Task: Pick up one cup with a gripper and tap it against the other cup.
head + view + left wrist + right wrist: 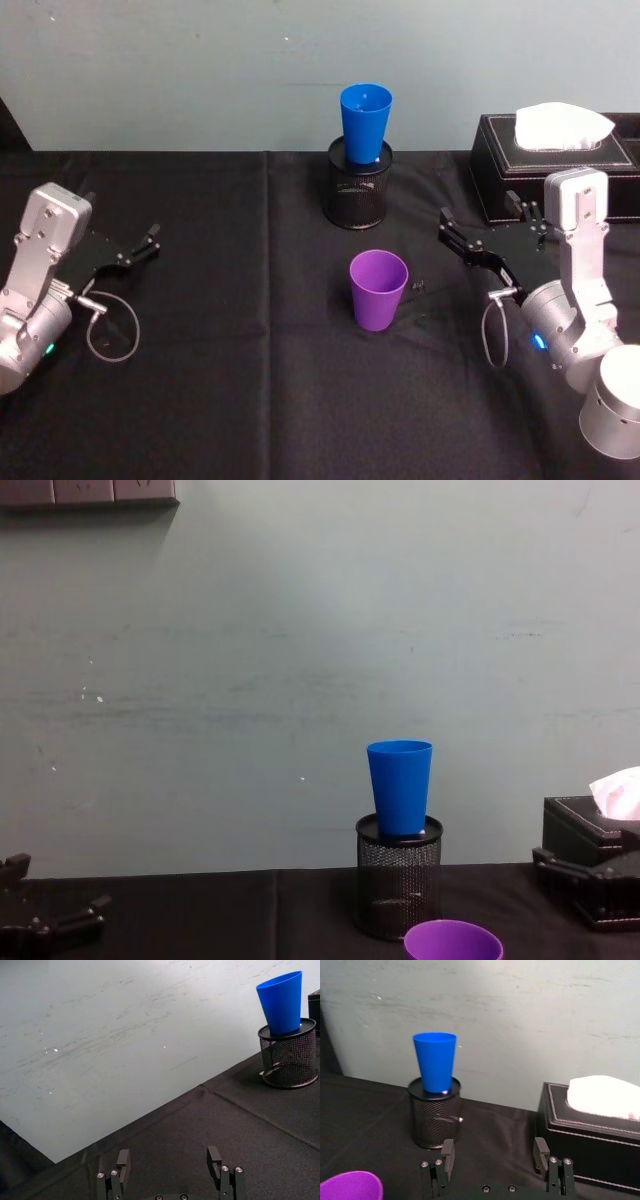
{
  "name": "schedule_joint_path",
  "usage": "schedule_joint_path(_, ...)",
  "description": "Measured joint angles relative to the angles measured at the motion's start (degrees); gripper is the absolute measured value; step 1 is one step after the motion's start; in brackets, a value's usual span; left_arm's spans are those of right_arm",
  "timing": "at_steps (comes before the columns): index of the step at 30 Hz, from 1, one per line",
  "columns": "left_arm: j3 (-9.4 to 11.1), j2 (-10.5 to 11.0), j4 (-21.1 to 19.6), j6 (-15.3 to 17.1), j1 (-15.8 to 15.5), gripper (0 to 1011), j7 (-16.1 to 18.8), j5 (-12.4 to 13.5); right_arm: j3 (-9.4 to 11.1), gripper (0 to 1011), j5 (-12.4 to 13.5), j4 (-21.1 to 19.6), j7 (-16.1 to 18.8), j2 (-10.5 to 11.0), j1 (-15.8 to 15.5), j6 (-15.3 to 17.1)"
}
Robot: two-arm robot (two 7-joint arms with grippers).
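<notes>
On the black cloth the smooth purple plastic tumbler [378,289] is standing upright and free, while the tapered blue plastic tumbler [365,122] is perching on a black wire-mesh pen holder [359,192], leaving the right gripper [474,234], fingers spread and empty, room to approach, the left gripper [138,246] idling likewise released.

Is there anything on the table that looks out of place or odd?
Yes: the blue cup stands upright on top of the black mesh pen holder, not on the table. The purple cup stands normally; nothing is spilled.
</notes>
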Motion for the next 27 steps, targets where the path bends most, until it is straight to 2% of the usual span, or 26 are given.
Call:
schedule_joint_path(8,0.0,0.0,0.0,0.0,0.0,1005,0.0,0.0,0.75,1003,-2.48,0.87,-1.63,-1.29,-0.02,1.28)
schedule_joint_path(27,0.0,0.0,0.0,0.0,0.0,1005,0.0,0.0,0.79,1003,-2.6,1.0,-1.31,-1.37,0.0,1.36)
